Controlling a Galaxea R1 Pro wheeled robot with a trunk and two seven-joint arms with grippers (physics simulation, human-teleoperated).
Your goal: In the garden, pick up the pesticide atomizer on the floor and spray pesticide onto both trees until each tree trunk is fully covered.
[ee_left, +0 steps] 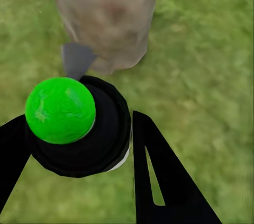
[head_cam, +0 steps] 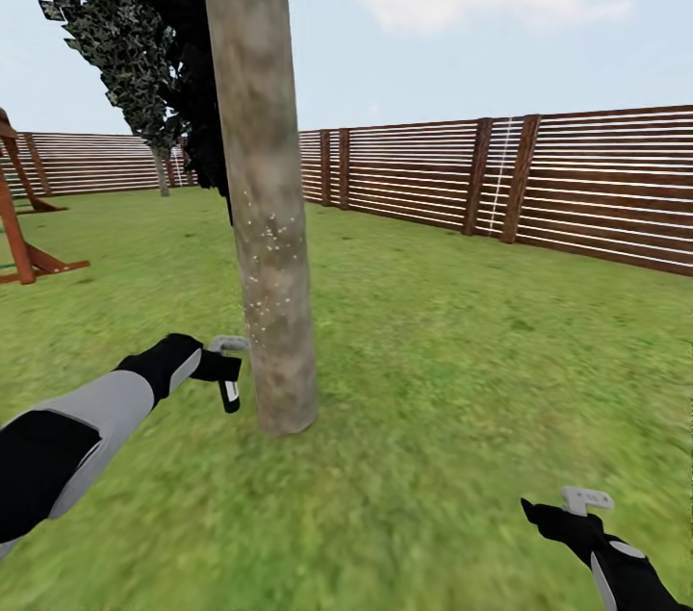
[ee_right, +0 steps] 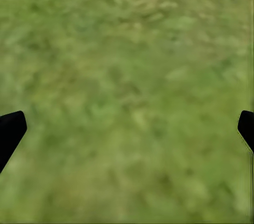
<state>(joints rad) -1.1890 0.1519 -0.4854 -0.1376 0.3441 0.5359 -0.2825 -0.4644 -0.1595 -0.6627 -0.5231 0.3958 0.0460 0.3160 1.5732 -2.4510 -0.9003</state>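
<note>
A thick beige-grey mottled tree trunk [head_cam: 262, 207] rises from the grass just ahead, with fine white specks on its bark at mid height. My left gripper [head_cam: 223, 369] is shut on the pesticide atomizer [head_cam: 230, 394], a black bottle with a grey trigger head held close beside the trunk's base. In the left wrist view the atomizer [ee_left: 100, 139] sits between my black fingers [ee_left: 159, 176], its grey nozzle [ee_left: 77, 60] pointing at the trunk [ee_left: 106, 17]. A green ball [ee_left: 60, 110] sits on the bottle. My right gripper [head_cam: 570, 507] hangs open over the grass floor [ee_right: 127, 75].
A second tree [head_cam: 160, 170] with dark green leaf clumps stands far back left near the brown slat fence [head_cam: 500, 178]. A near-black tree [head_cam: 197, 91] is behind the near trunk. A wooden play frame [head_cam: 19, 245] stands at the left. Lawn [head_cam: 462, 351] stretches right.
</note>
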